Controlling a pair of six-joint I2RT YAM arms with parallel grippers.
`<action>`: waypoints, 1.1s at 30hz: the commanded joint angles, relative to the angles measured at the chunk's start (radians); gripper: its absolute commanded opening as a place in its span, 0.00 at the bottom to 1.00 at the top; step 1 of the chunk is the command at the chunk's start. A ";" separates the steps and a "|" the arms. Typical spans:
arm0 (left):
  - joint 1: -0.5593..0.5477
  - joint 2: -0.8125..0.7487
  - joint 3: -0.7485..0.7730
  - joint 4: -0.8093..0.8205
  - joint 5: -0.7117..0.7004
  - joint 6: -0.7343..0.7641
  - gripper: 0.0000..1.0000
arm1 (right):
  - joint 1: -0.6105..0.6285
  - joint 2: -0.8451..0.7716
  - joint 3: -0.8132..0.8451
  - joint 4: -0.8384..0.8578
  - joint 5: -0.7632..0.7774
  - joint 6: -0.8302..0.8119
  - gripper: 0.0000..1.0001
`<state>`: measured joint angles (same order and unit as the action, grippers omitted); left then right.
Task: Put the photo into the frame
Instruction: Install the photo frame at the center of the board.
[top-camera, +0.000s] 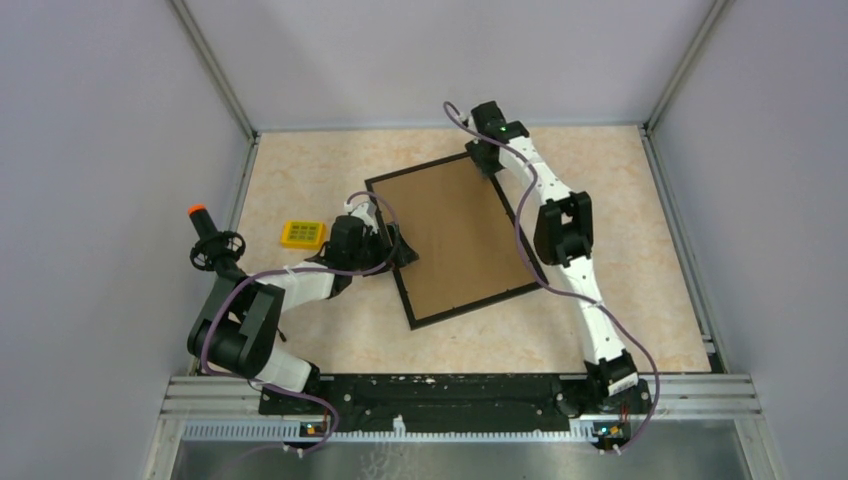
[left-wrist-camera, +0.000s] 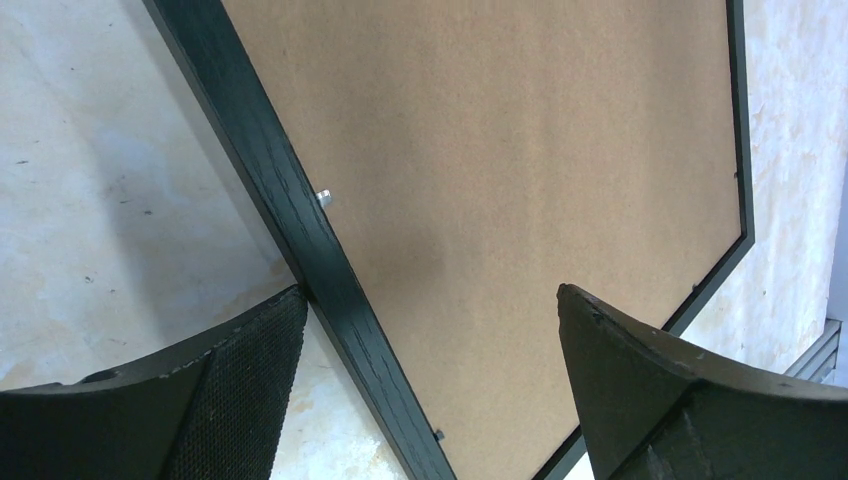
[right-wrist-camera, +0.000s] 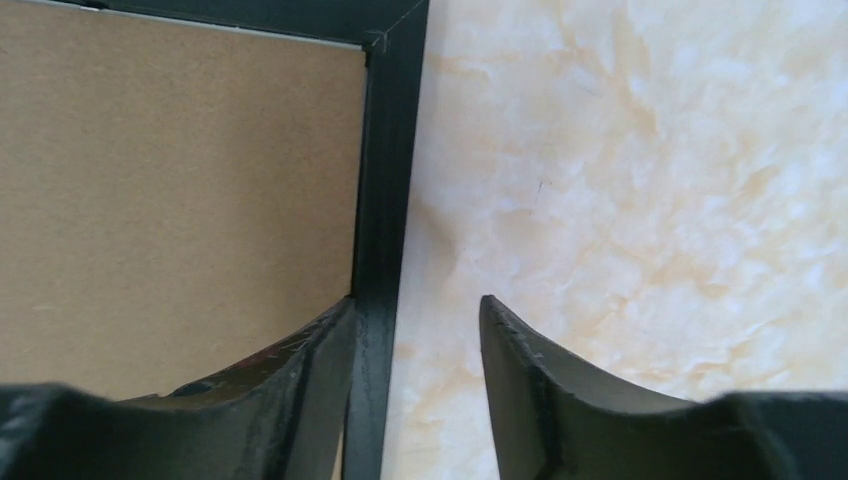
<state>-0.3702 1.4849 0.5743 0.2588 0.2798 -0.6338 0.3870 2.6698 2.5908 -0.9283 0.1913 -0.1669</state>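
Note:
The frame (top-camera: 478, 304) lies flat and askew on the marble table, a thin black rectangle filled by a plain brown board (top-camera: 455, 235). The photo shows in no view. My left gripper (top-camera: 405, 248) is open at the frame's left side. In the left wrist view this gripper (left-wrist-camera: 430, 290) straddles the black bar (left-wrist-camera: 290, 200), one finger over the table, the other over the board (left-wrist-camera: 520, 150). My right gripper (top-camera: 487, 165) hovers at the far right corner. In its wrist view it (right-wrist-camera: 417, 298) is open: one finger rests against the frame's bar (right-wrist-camera: 392, 150), the other stands apart over bare table.
A small yellow block with green squares (top-camera: 302, 234) sits left of the frame. An orange-tipped black handle (top-camera: 198, 213) stands by the left wall. Grey walls enclose the table (top-camera: 640, 250) on three sides.

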 joint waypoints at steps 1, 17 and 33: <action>-0.007 0.031 0.002 -0.047 0.009 -0.013 0.98 | 0.114 0.004 -0.059 -0.062 -0.040 -0.106 0.59; -0.007 -0.034 0.018 -0.087 0.007 -0.004 0.98 | -0.015 -0.697 -0.860 0.308 -0.155 0.344 0.71; -0.003 0.093 0.135 -0.089 0.020 0.001 0.98 | -0.196 -0.965 -1.546 0.653 -0.462 0.526 0.59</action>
<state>-0.3737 1.5539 0.6865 0.1585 0.2836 -0.6472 0.1772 1.7668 1.1118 -0.3500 -0.1890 0.3122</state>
